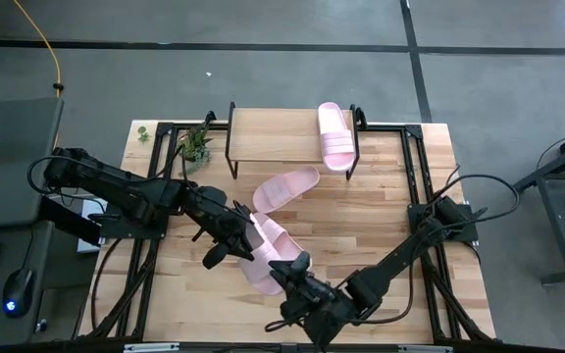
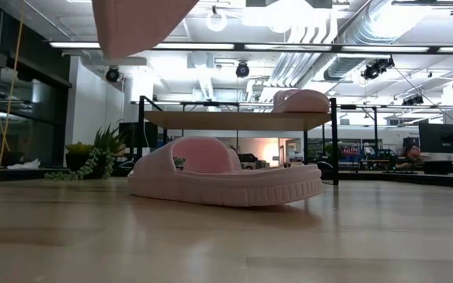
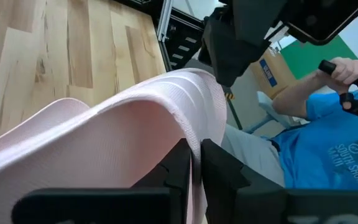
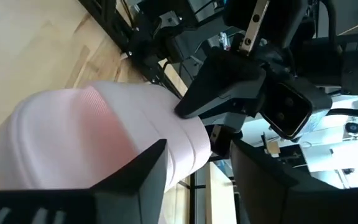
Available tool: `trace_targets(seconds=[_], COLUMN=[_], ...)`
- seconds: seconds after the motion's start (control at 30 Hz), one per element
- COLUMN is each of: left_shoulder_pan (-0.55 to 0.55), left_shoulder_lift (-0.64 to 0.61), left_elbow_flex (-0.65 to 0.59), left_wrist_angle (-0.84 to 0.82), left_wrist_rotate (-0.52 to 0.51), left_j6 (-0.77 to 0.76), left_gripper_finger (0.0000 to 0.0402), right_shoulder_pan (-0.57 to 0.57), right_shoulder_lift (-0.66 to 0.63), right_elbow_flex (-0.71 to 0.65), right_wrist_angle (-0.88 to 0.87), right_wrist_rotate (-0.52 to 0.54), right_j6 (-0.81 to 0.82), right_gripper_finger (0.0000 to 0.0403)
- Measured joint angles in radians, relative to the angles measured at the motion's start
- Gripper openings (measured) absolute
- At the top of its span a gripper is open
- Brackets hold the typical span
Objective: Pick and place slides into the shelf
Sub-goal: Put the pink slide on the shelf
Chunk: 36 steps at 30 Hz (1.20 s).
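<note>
One pale pink slide (image 1: 336, 135) lies sole down on the right end of the shelf (image 1: 273, 137). A second slide (image 1: 284, 186) rests on its sole on the table in front of the shelf (image 2: 226, 174). A third slide (image 1: 266, 250) hangs above the table's near middle (image 2: 140, 23). My left gripper (image 1: 235, 238) is shut on it, reaching in from the table's left. My right gripper (image 1: 295, 267) stands open at this slide's side, and its fingers (image 4: 148, 177) are beside the slide's strap. My left gripper pinches the edge of the slide's ribbed strap (image 3: 194, 134) between its two fingers. It comes from the table's left and slants downward. The slide is lifted clear of the table. My right gripper is open beside the slide's strap; whether a finger touches it, I cannot tell.
A small potted plant (image 1: 196, 145) stands by the shelf's left leg. The black frame rails (image 1: 415, 167) run along the table's sides. Beyond the table's near edge a person in a blue shirt (image 3: 328, 130) holds control handles.
</note>
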Motion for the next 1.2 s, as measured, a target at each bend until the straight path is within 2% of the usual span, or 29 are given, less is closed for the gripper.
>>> trace_targets(seconds=[0.3, 1.2], left_shoulder_pan=[0.000, -0.001], left_shoulder_lift=[0.000, 0.000], left_elbow_flex=[0.000, 0.000], left_wrist_angle=[0.000, 0.031], left_wrist_rotate=[0.003, 0.010], left_j6=[0.000, -0.016], left_gripper_finger=[0.0011, 0.0028], right_shoulder_pan=[0.010, -0.044], right_shoulder_lift=[0.001, 0.001], right_elbow_flex=[-0.002, -0.003], right_wrist_angle=[-0.115, -0.152], right_wrist_rotate=[-0.027, -0.047], right_j6=[0.058, 0.155], right_gripper_finger=[0.0206, 0.0197])
